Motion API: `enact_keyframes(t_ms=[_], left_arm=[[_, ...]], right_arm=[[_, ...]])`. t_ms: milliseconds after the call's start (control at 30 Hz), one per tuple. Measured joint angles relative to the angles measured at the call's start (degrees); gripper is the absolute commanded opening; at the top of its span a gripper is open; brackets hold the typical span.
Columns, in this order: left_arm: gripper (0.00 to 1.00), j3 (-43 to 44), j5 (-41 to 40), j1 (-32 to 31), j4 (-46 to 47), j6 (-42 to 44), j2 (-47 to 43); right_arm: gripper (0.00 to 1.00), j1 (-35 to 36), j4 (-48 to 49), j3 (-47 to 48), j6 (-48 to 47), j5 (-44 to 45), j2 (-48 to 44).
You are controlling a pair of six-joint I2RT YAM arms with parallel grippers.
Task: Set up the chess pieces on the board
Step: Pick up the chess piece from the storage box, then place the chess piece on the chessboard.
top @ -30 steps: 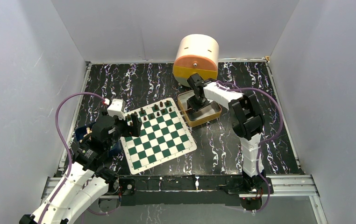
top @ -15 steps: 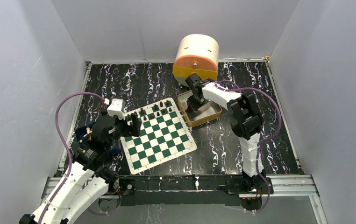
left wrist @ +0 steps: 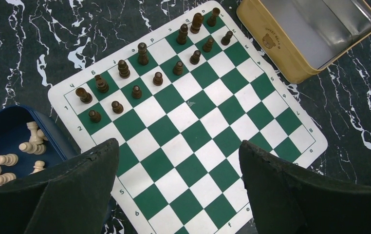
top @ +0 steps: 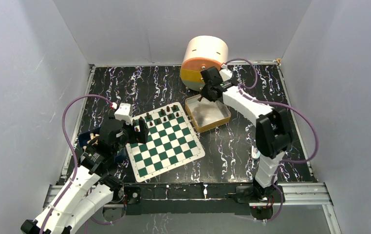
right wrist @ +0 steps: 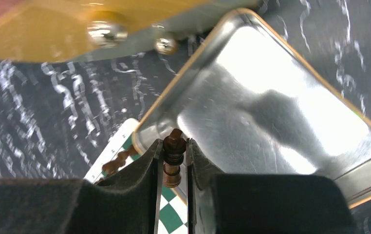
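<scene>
The green-and-white board (top: 166,140) lies on the black marbled table and fills the left wrist view (left wrist: 208,122). Several dark brown chess pieces (left wrist: 158,78) stand in its two far rows (top: 163,116). My right gripper (right wrist: 173,163) is shut on a dark brown chess piece (right wrist: 173,157), held above the left rim of the gold tin; in the top view it (top: 204,95) hangs in front of the round box. My left gripper (left wrist: 178,187) is open and empty above the board's far left part.
An open gold tin (top: 208,113) with a bare shiny bottom (right wrist: 271,112) stands right of the board. A round orange-and-cream box (top: 204,62) stands behind it. A blue tray (left wrist: 8,141) with several pale chess pieces (left wrist: 32,141) sits left of the board.
My right gripper has risen out of the tin with the dark piece and swung back toward the round box. My left arm has shifted slightly.
</scene>
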Motion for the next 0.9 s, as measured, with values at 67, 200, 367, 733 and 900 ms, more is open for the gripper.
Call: enact_keyframes(t_ms=[67,200,367,733,900], left_arm=[[0.85,0.00,0.33,0.00,-0.04,-0.72,0.02],[0.78,0.02,1.16,0.00,-0.48,-4.07,0.39],[0.76,2.03,4.02,0.00,-1.22,-9.38,3.52],[0.66,13.11,17.64,0.00,0.13,-18.10,19.12],[0.64,18.25,22.08,1.49,0.11,-19.30,23.63]], right_arm=[[0.12,-0.02,5.25,-2.54,-7.67,-1.14,-4.02],[0.08,-0.13,15.98,-9.16,-22.56,-7.65,-11.82],[0.09,-0.11,28.70,-19.04,-36.83,-20.50,-19.91],[0.14,7.80,47.41,-36.50,-59.69,-40.06,-29.64],[0.14,11.82,55.93,-42.23,-66.01,-41.77,-30.86]])
